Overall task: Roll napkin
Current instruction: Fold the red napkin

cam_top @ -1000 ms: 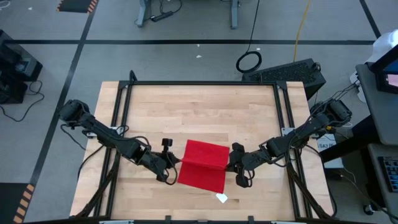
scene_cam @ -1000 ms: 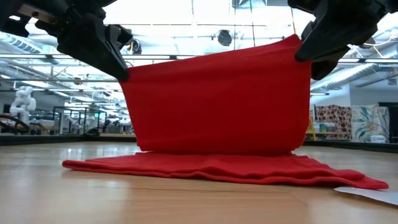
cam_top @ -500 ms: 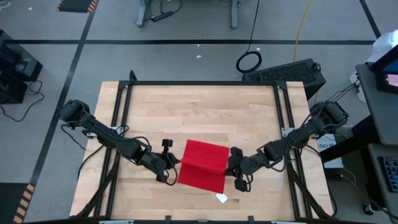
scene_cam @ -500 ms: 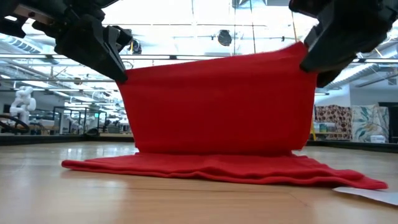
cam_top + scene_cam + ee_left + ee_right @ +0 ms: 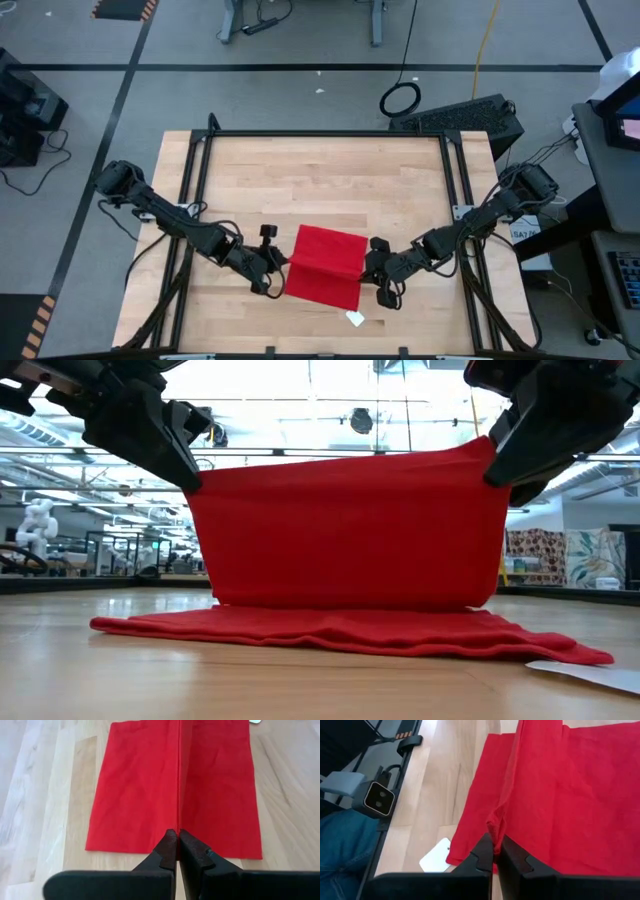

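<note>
Napkin (image 5: 325,266): bright red, thin cloth, lying toward the near middle of the table (image 5: 320,170) with one edge lifted. In the low view the raised part hangs as a flat, nearly smooth sheet stretched between the two grippers, while the rest lies on the wood in low wrinkles, spreading wider than the hanging sheet. A small white tag (image 5: 356,319) lies on the wood just off the napkin's near right corner.

The left gripper (image 5: 178,836) has its fingers pressed together on the lifted edge at its left end; the fold runs straight away from the fingertips in the left wrist view. The right gripper (image 5: 496,841) pinches the same edge at its right end, where the cloth bunches slightly at the tips.

Compared with a second ago, the right gripper has shifted a little toward the near edge of the table, and the top edge in the low view is now closer to level. The flat part on the wood has slid slightly to the left.
</note>
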